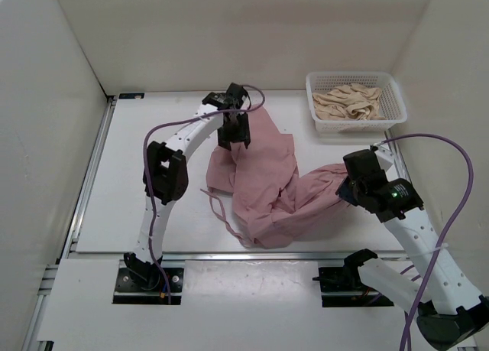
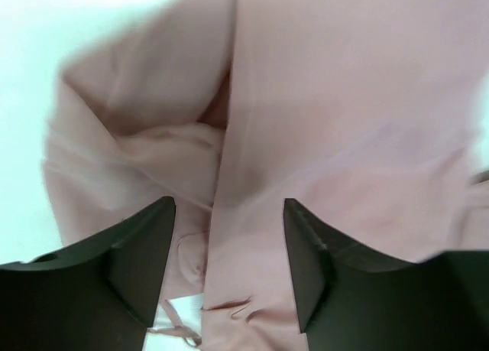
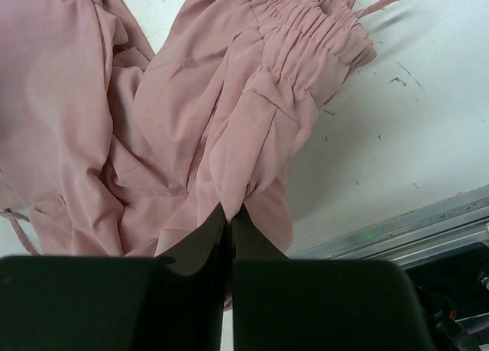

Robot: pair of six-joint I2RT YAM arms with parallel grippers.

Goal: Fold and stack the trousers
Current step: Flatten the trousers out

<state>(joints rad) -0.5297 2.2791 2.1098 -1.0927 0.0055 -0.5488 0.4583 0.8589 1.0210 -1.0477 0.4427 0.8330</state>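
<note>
The dusty-pink trousers (image 1: pixel 263 175) lie crumpled across the middle of the table, with a drawstring cord (image 1: pixel 221 213) trailing at their near left. My left gripper (image 1: pixel 233 141) hovers over their far end. In the left wrist view its fingers stand apart, and a blurred fold of the trousers (image 2: pixel 321 99) runs under the left gripper (image 2: pixel 229 203) without being pinched. My right gripper (image 1: pixel 345 189) holds the right end. In the right wrist view the right gripper (image 3: pixel 231 207) is shut on a pinch of the trousers (image 3: pixel 191 99), next to the gathered band (image 3: pixel 306 22).
A white mesh basket (image 1: pixel 353 74) at the back right holds a beige cloth (image 1: pixel 351 102). White walls close in the left, back and right sides. A metal rail (image 3: pixel 412 229) runs along the table's near edge.
</note>
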